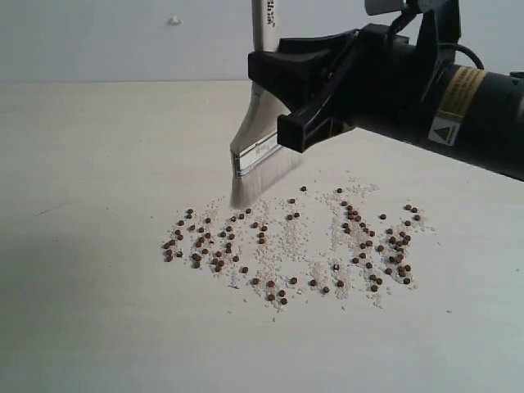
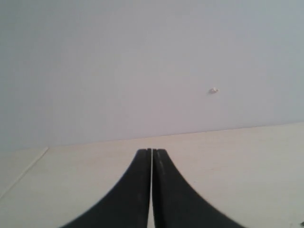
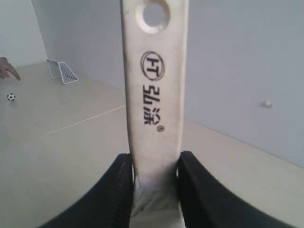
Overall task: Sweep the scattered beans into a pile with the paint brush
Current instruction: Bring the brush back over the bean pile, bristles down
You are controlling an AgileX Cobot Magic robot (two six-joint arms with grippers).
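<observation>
**Caller:** Where does the sweep stand?

**Me:** Early, I'd say. The beans [image 1: 295, 241] lie in a wide loose band on the table [image 1: 90, 164], mixed with fine white grains [image 1: 282, 250], and there is no pile yet. My brush [image 1: 259, 151] stands nearly upright at the far edge of the beans, its bristles [image 1: 252, 192] still hanging well above the table.

**Caller:** And your jaws?

**Me:** My right gripper [image 3: 154, 164] is partway open, clamped on both sides of the cream handle [image 3: 154, 109]. My left gripper [image 2: 152, 154] is closed, empty, with no beans in its sight.

**Caller:** Next move?

**Me:** Probably a drag through the beans toward their middle, pressing lightly so they gather instead of scattering.
</observation>
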